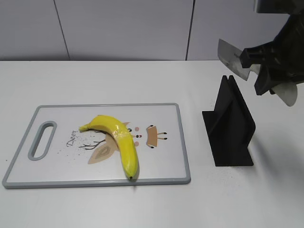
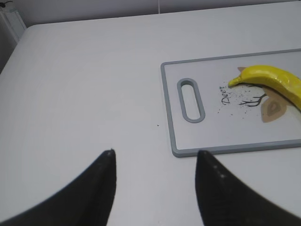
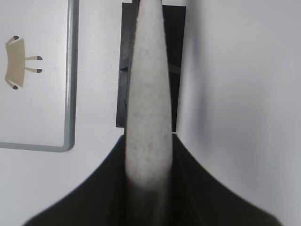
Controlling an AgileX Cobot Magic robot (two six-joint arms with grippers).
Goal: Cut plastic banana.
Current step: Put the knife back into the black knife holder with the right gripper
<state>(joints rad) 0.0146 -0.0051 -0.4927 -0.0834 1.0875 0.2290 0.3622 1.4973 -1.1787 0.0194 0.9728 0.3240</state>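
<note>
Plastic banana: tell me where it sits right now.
The plastic banana lies mid-left in the exterior view on the cutting board, over its deer drawing, left of the black knife stand.

I see the plastic banana (image 1: 118, 140) lying whole in the lower left of the exterior view: glossy yellow, curved, a pale seam band mid-body, its small dark tip toward the bottom edge, its stem end pointing left.

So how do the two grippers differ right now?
The left gripper is open and empty, raised over bare table beside the cutting board. The right gripper is shut on a knife, raised above the black knife stand. Both have dark jaws.
</note>
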